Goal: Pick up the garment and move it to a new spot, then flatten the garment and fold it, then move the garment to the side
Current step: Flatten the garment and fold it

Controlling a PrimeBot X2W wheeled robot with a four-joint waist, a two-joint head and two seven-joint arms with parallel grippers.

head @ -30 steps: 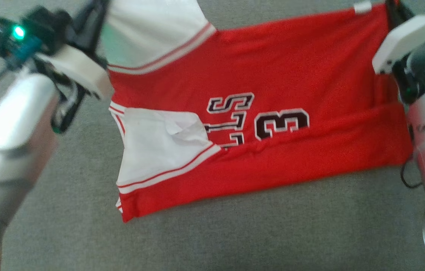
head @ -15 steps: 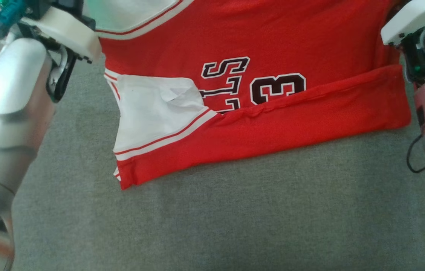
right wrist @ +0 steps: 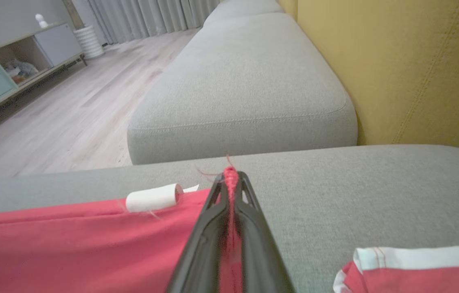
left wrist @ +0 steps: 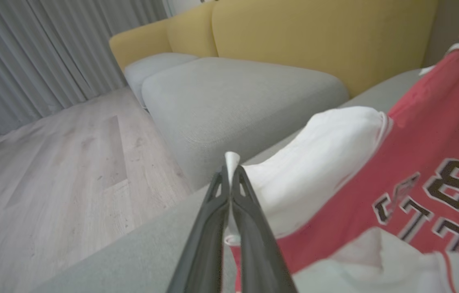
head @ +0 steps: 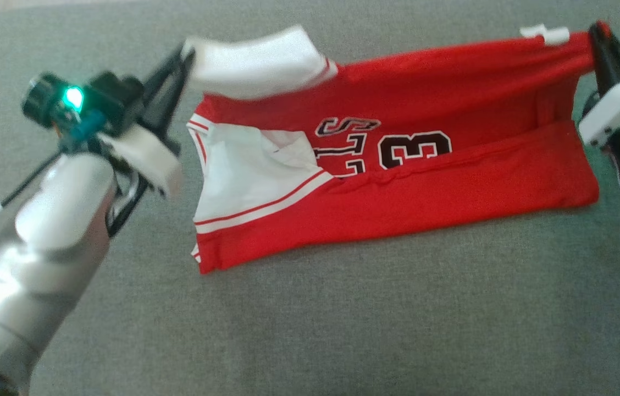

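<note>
Presently we find the garment [head: 398, 181], a red jersey with white sleeves, lying part-folded on the grey sofa cushion [head: 343, 319]. Its far edge is lifted and stretched between both grippers. The left gripper [head: 188, 54] is pressed together on the white sleeve [head: 255, 60]. The right gripper [head: 597, 30] pinches the red corner beside a small white tag [head: 543, 34]. We judge both holds shallow: little cloth shows past the fingertips, so tension could pull either corner free and spoil the fold. Uneven lowering could also drag the folded-up near edge askew. Legible: "3" and a partial "S", "LS"; the fold covers the rest. We read no brand.
</note>
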